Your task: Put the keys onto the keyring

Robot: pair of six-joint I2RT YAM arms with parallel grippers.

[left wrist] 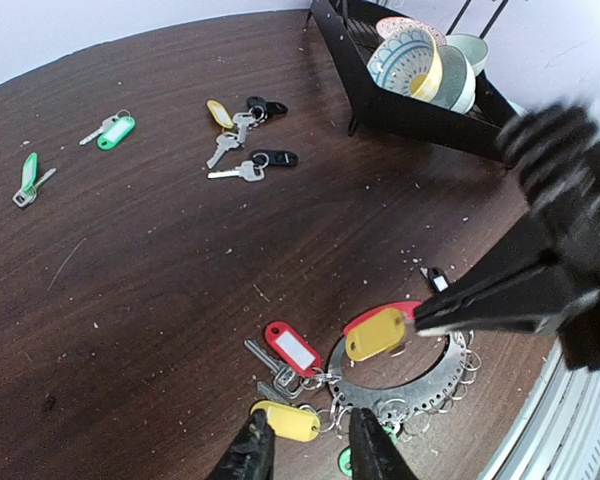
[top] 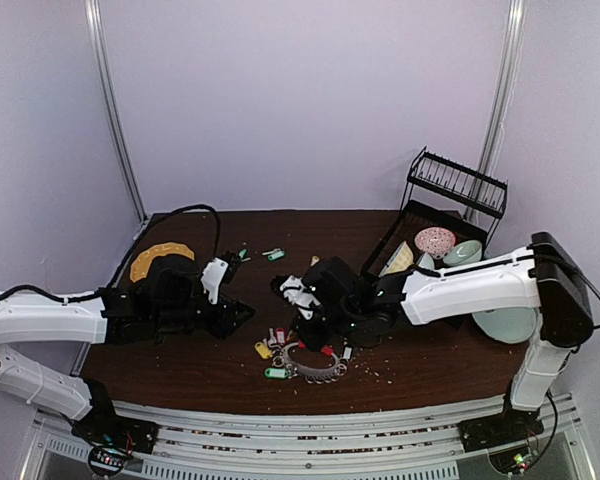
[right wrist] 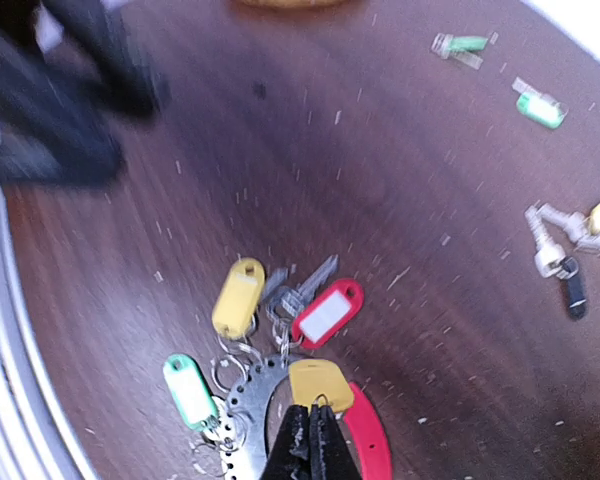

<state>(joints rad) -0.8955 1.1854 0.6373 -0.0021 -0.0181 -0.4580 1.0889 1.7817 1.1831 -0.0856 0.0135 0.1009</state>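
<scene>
Shut tight: right gripper (right wrist: 310,445), tips meeting a yellow plastic key tag (right wrist: 320,385) just ahead, over the red-and-silver looped keyring (right wrist: 245,400). Spread and empty: left gripper (left wrist: 305,440), second yellow-tagged silver key (left wrist: 288,421) just ahead.

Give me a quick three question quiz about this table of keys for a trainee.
1. True or false: the right tool is shut.
2. Which tag lies at its tips? A green tag, B yellow tag, C red tag.
3. How many green-tagged keys lie far from the keyring?
Key: 1 true; 2 B; 3 two.
</scene>
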